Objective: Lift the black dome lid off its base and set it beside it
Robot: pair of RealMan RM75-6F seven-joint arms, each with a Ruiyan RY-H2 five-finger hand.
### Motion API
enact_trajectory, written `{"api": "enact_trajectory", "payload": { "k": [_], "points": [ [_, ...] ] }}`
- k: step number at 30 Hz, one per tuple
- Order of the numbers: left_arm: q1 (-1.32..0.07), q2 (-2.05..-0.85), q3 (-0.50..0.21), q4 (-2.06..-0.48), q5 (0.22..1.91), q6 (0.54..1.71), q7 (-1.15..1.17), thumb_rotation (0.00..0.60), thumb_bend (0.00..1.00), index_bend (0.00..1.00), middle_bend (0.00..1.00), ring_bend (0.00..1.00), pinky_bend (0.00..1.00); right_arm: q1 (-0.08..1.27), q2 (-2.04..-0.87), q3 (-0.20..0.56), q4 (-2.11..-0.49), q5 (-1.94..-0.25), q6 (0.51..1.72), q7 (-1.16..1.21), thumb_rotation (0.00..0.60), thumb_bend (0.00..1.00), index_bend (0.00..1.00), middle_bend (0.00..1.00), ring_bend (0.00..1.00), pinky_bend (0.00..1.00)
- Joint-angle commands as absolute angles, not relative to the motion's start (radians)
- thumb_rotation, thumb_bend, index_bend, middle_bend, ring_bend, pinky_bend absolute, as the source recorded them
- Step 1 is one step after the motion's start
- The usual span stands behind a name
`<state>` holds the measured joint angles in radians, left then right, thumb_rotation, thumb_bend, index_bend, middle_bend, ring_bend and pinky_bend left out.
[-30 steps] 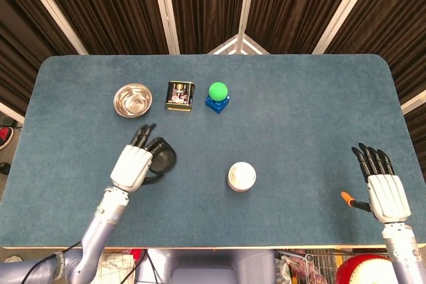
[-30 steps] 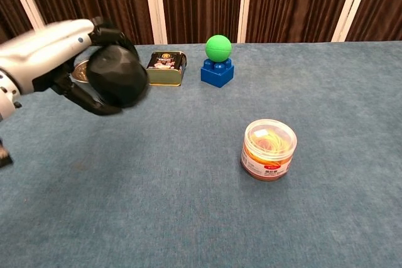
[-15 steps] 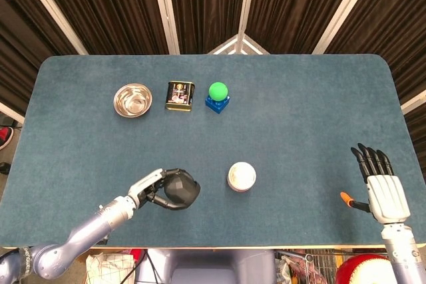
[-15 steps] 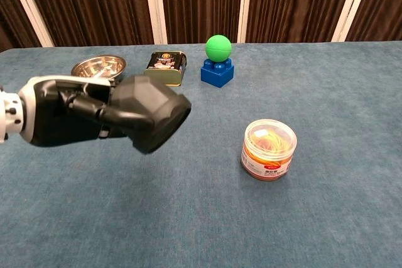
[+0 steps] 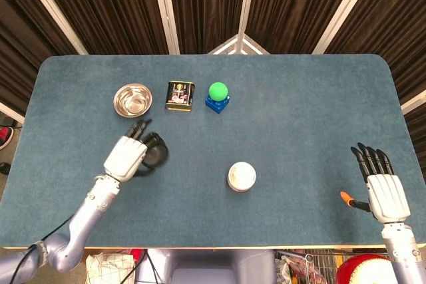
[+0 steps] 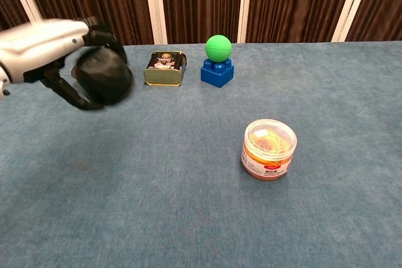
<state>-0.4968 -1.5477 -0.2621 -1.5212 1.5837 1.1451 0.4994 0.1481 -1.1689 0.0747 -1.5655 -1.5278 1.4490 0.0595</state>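
Note:
My left hand [image 5: 126, 156] grips the black dome lid [image 5: 156, 153] from the side, at the table's left side, just in front of the steel bowl. In the chest view the lid [image 6: 104, 77] hangs above the cloth under the left hand [image 6: 47, 41], whose fingers wrap round it. A clear round jar [image 5: 241, 176] with an orange label and rubber bands inside stands closed near the table's middle front [image 6: 269, 149], well right of the lid. My right hand [image 5: 387, 189] lies open at the front right edge, holding nothing.
A steel bowl [image 5: 132, 100], a dark gold tin [image 5: 180, 95] [image 6: 165, 68] and a green ball [image 5: 217, 90] [image 6: 218, 48] on a blue brick [image 6: 217, 72] line the far left-middle. The thumb of my right hand has an orange tip.
Half a second ago my left hand held the lid low near the front, left of the jar. It has swung back left and farther away. The right hand has not moved.

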Motion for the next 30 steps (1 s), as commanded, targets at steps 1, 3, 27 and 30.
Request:
{"api": "enact_trajectory", "payload": {
  "k": [1, 3, 27, 30],
  "points": [
    [-0.493, -1.695, -0.196, -1.283, 1.811, 1.433, 0.803, 0.6, 0.42, 0.46, 0.46, 0.01, 0.0, 0.146, -1.168, 0.073, -1.566, -1.528, 1.452, 0.061, 0.6, 0.18, 0.03, 0.0, 0.01, 0.0],
    [-0.471, -1.698, -0.186, -1.383, 1.703, 1.379, 0.645, 0.6, 0.42, 0.46, 0.46, 0.01, 0.0, 0.144, -1.165, 0.072, -1.567, -1.532, 1.456, 0.065, 0.6, 0.18, 0.03, 0.0, 0.01, 0.0],
    [-0.394, -1.46, -0.311, -1.818, 1.568, 1.085, 0.157, 0.6, 0.42, 0.48, 0.47, 0.01, 0.01, 0.137, -1.182, 0.07, -1.555, -1.541, 1.476, 0.047, 0.6, 0.18, 0.03, 0.0, 0.01, 0.0],
    [-0.405, -1.556, -0.287, -1.624, 1.788, 1.274, 0.385, 0.6, 0.42, 0.48, 0.47, 0.01, 0.0, 0.135, -1.182, 0.068, -1.552, -1.544, 1.479, 0.051, 0.6, 0.18, 0.03, 0.0, 0.01, 0.0]
  ]
}}
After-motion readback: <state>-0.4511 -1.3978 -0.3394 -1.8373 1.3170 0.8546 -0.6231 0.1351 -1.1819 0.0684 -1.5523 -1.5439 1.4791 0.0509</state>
